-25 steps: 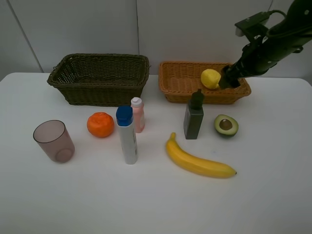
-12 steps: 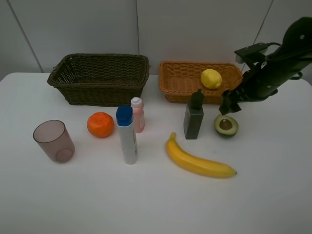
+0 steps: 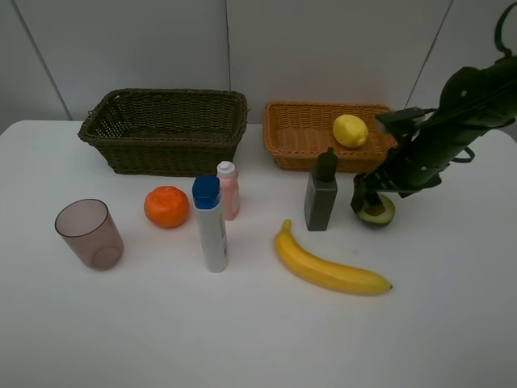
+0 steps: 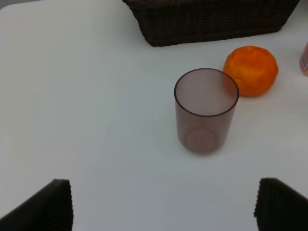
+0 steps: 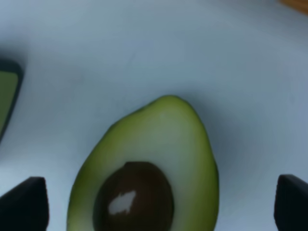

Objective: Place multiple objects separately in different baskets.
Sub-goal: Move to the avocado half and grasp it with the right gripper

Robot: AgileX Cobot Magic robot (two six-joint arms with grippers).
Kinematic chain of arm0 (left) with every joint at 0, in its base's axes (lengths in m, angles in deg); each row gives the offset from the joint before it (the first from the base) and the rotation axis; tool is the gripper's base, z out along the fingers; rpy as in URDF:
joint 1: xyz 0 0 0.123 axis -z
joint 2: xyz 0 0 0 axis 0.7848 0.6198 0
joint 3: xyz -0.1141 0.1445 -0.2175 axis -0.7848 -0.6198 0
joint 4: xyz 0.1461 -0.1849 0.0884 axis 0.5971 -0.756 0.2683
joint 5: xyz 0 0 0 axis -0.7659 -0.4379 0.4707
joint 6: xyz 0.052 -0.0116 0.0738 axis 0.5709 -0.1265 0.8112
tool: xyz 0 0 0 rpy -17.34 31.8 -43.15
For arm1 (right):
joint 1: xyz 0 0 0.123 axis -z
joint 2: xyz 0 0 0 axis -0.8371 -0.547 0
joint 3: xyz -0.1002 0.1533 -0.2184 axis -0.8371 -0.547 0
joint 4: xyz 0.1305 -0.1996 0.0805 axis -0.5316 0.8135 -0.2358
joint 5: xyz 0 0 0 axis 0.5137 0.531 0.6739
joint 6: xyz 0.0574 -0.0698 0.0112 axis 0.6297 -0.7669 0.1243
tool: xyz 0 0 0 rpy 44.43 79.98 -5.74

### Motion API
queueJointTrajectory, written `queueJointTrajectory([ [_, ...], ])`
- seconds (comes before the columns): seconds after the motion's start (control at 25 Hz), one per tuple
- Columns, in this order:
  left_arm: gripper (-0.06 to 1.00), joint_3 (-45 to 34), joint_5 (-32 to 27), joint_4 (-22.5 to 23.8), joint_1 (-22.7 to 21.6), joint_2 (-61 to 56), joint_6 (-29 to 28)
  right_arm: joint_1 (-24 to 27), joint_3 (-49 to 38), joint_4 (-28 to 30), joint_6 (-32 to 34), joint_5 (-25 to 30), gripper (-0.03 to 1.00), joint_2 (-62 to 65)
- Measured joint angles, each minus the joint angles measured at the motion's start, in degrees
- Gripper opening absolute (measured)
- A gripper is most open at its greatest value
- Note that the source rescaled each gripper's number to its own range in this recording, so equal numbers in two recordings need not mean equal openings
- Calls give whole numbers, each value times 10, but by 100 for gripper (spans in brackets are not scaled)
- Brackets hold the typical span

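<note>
Green flesh and a glossy dark pit fill my right wrist view: the halved avocado (image 5: 149,168) lies cut face up on the smooth white table (image 3: 258,339), near the dark green bottle (image 3: 321,198) and in front of the orange-tan basket (image 3: 299,160). My right claw (image 3: 363,194) hangs directly over it with its jaws spread wide to either side, gripping nothing. The lemon (image 3: 350,130) sits in that shallow basket, and the deeper olive-brown basket (image 3: 161,153) stands beside it along the table's far edge. The banana (image 3: 327,267) lies nearer the front. My left claw (image 4: 163,207) is also spread and empty, above bare tabletop short of the upright mauve cup (image 4: 206,113), with the orange (image 4: 251,70) just beyond. Behind the table rises a plain pale grey wall (image 3: 323,48) of panels with thin seams.
</note>
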Motion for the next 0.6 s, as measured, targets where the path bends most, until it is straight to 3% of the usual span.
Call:
queueJointTrajectory([
  [0.6,100,0,0,0,0,0,0,0,0,-23,0,-12,99,-40],
])
